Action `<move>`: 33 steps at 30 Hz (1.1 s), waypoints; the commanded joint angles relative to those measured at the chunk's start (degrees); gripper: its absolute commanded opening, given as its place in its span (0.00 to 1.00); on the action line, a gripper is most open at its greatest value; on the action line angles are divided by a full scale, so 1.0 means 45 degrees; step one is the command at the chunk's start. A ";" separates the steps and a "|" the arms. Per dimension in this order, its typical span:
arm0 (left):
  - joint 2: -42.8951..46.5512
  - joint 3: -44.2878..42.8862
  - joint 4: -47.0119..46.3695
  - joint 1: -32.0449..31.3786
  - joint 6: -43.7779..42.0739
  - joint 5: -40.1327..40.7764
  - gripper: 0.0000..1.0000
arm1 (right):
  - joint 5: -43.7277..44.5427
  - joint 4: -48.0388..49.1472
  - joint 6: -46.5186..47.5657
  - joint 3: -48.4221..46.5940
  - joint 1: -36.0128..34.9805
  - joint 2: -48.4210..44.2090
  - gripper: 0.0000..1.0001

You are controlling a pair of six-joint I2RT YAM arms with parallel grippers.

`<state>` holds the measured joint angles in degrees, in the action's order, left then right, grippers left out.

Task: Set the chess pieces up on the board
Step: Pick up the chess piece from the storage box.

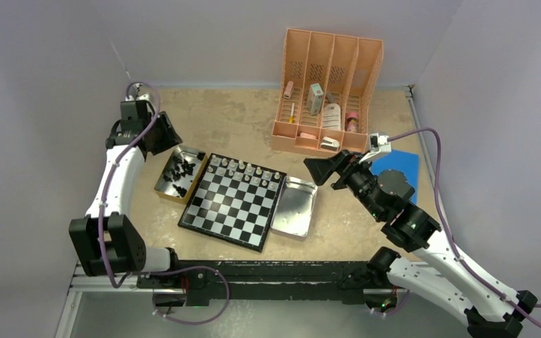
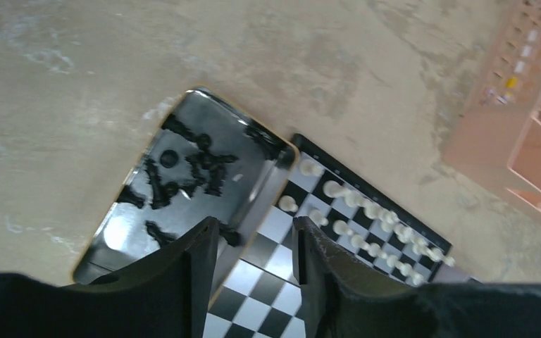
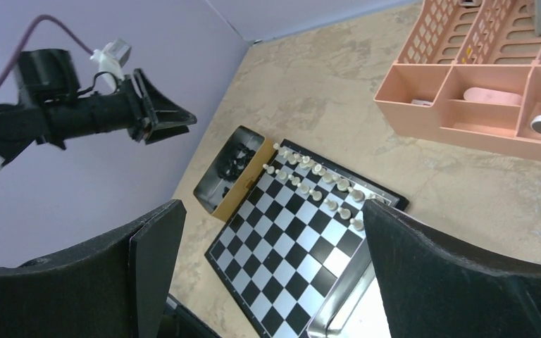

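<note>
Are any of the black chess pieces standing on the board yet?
No, the black pieces all lie in the tray beside the board, where only white pieces stand.

A mottled tan table [image 1: 239,120] carried a checkered board [image 1: 234,211] set askew near its middle. A gold-edged tray [image 1: 165,182] lay against the board's left side, and a silver tray [image 1: 294,208] lay against its right. Behind them, toward the back wall, a peach organizer [image 1: 287,131] stood apart from the board. A blue sheet [image 1: 401,167] lay flat at the table's right edge, just beside the organizer's near corner.
</note>
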<state>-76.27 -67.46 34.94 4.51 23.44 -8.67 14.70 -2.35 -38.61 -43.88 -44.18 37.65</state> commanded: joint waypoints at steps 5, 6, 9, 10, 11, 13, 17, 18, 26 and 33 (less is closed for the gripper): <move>-0.1616 -0.0199 -0.1122 0.0677 -0.0232 -0.0479 0.31 | -0.1108 0.1351 0.0499 0.0278 0.0012 0.0220 0.99; -0.1741 -0.0120 -0.1184 0.0677 -0.0273 -0.0540 0.31 | -0.1185 0.1343 0.0517 0.0263 0.0011 0.0331 0.99; -0.2117 -0.0042 -0.1167 0.0677 -0.0496 -0.0474 0.31 | -0.1216 0.1230 0.0544 0.0187 0.0002 0.0649 0.99; -0.2236 -0.0062 -0.1107 0.0677 -0.0570 -0.0332 0.31 | -0.1208 0.1211 0.0537 0.0154 0.0020 0.0698 0.99; -0.2371 -0.0115 -0.1019 0.0677 -0.0638 -0.0122 0.31 | -0.1198 0.1206 0.0517 0.0133 0.0000 0.0755 0.99; -0.2602 -0.0248 -0.0851 0.0677 -0.0960 0.0399 0.31 | -0.1274 0.1287 0.0517 0.0076 0.0014 0.0796 0.99; -0.3174 -0.0565 -0.0791 0.0677 -0.1068 0.0665 0.31 | -0.1505 0.1076 0.0488 -0.0110 0.0003 0.0771 0.99; -0.3396 -0.0632 -0.0830 0.0677 -0.1027 0.0355 0.31 | -0.1508 0.1075 0.0493 -0.0108 -0.0004 0.0725 0.99; -0.4896 -0.1658 -0.0532 0.0657 -0.0921 0.0309 0.27 | -0.1523 0.0997 0.0463 -0.0132 0.0006 0.0492 0.99; -0.5664 -0.1851 -0.0607 0.0657 -0.1243 0.0453 0.22 | -0.1509 0.0997 0.0435 -0.0132 0.0011 0.0331 0.99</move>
<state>-100.44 -73.80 33.04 7.57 19.70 -7.03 8.25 0.30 -37.30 -42.65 -44.18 40.32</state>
